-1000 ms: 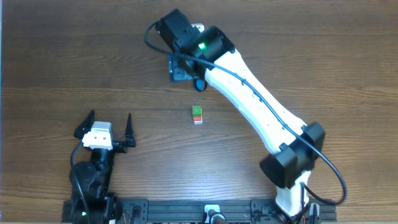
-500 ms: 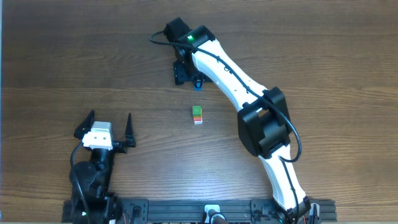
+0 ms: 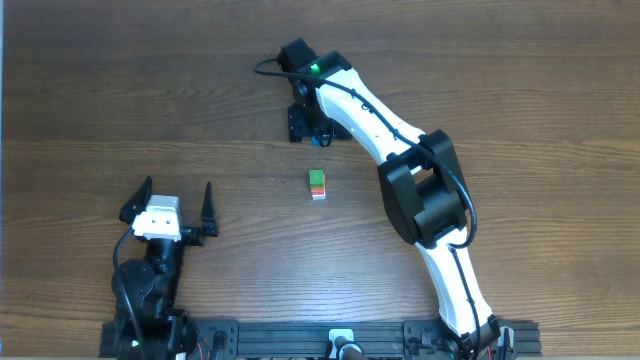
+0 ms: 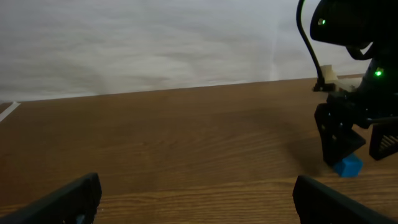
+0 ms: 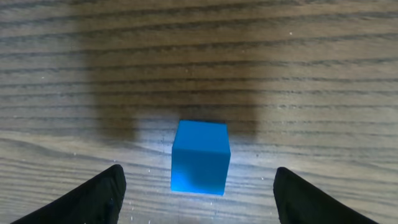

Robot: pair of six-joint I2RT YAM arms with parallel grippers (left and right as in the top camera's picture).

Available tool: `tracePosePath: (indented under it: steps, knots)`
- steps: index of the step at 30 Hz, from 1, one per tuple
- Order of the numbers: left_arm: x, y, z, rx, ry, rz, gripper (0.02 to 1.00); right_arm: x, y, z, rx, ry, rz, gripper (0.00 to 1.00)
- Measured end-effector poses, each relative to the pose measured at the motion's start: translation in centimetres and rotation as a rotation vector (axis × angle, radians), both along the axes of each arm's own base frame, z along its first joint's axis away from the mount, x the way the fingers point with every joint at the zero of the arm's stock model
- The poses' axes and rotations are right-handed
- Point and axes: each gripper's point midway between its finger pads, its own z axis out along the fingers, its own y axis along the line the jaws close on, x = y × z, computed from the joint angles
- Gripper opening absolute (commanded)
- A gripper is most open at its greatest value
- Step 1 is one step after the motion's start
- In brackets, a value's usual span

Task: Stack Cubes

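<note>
1. Lowering from where it was a second ago, the right gripper (image 3: 304, 123) is settling nearer the table, and its white arm is now bending sharply at the elbow instead of stretching out long.
2. Its two black fingers (image 5: 93, 198) are standing wide apart, holding nothing and leaving gaps on both sides of the cube between them.
3. That small blue plastic cube (image 5: 200, 155) is sitting flat on the wood between those fingers, touching neither of them; the gripper's shadow is falling just behind it.
4. Nearer the arm bases, well apart from the blue cube, a short stack of small coloured cubes (image 3: 317, 185) is standing upright, showing green on top, then red, then white at the bottom. It is sitting in the same spot as before.
5. Off to the left, the left gripper (image 3: 177, 186) is staying near its own base, its fingers spread wide and holding nothing.
6. Everything is resting on the dark brown wooden tabletop (image 3: 100, 80), which is ending at a pale wall in the left wrist view.
</note>
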Motion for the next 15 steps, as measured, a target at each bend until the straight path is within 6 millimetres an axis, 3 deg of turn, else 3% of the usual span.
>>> tracePosePath:
  steps: [15]
  knots:
    - [0.0, 0.0, 0.0, 0.0, 0.0, 0.0, 1.0, -0.09, 0.01, -0.9, 0.004, -0.001, 0.003, 0.709]
